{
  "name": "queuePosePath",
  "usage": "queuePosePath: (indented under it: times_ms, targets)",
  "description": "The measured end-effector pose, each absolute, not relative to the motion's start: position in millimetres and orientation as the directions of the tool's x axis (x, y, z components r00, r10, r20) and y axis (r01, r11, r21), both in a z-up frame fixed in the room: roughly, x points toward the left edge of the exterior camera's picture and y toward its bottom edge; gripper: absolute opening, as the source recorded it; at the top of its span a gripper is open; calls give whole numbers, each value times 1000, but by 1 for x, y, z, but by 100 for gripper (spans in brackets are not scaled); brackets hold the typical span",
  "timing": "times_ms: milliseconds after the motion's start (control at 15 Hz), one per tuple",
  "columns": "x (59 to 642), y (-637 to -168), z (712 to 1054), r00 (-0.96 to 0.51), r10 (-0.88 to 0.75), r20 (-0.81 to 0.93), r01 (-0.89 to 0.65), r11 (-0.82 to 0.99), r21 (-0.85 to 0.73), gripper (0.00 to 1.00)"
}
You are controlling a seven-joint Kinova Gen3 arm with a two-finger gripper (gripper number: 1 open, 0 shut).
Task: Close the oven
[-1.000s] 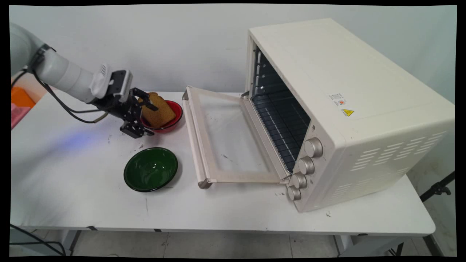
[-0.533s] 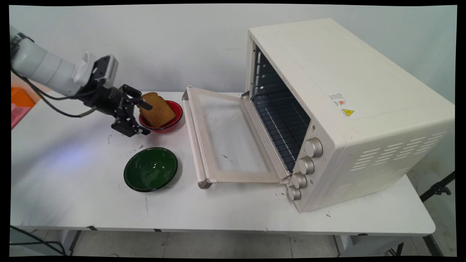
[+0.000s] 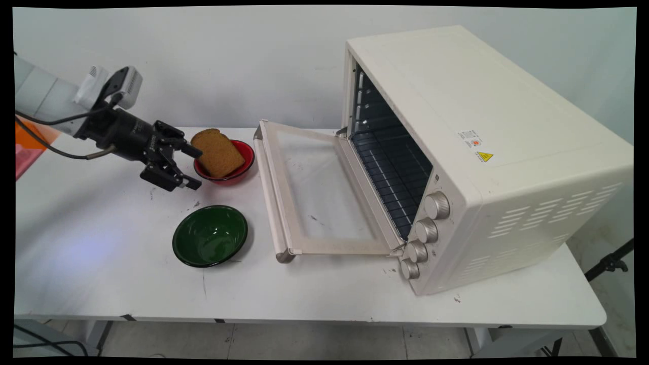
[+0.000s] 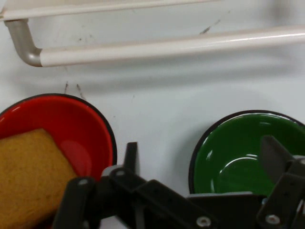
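Note:
A slice of brown bread [image 3: 218, 152] leans in a red bowl [image 3: 247, 156] at the back of the table; in the hand view the bread [image 4: 26, 176] and red bowl [image 4: 86, 129] fill the lower left. My gripper [image 3: 195, 169] hovers just left of that bowl, open and holding nothing, its upper fingertip close to the bread's left edge but apart from it. In the hand view the gripper [image 4: 200, 157] spans the bare table between the red bowl and an empty green bowl [image 4: 238, 157]. In the main view the green bowl [image 3: 209, 235] sits nearer the front, below the gripper.
A large cream toaster oven [image 3: 481, 152] stands on the right with its glass door [image 3: 314, 192] folded down flat toward the bowls. The door's handle bar [image 4: 167, 46] runs just beyond both bowls. Orange and pink items [image 3: 28, 147] lie at the far left edge.
My gripper has pulled back to the left and slightly up, away from the bread. The bread stays leaning in the red bowl.

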State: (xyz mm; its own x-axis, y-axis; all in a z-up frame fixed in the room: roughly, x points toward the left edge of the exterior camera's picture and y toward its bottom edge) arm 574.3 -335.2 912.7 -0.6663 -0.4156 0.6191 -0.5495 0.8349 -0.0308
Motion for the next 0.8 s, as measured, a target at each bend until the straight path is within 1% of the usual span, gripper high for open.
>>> queuePosePath:
  times_ms: [67, 467, 800]
  targets:
    - [574, -335, 913, -656, -426, 623, -556, 831, -18, 0]
    - [555, -343, 905, -610, -473, 636, -594, 804, 29, 0]
    - [524, -356, 881, -583, -506, 635, -621, 782, 53, 0]
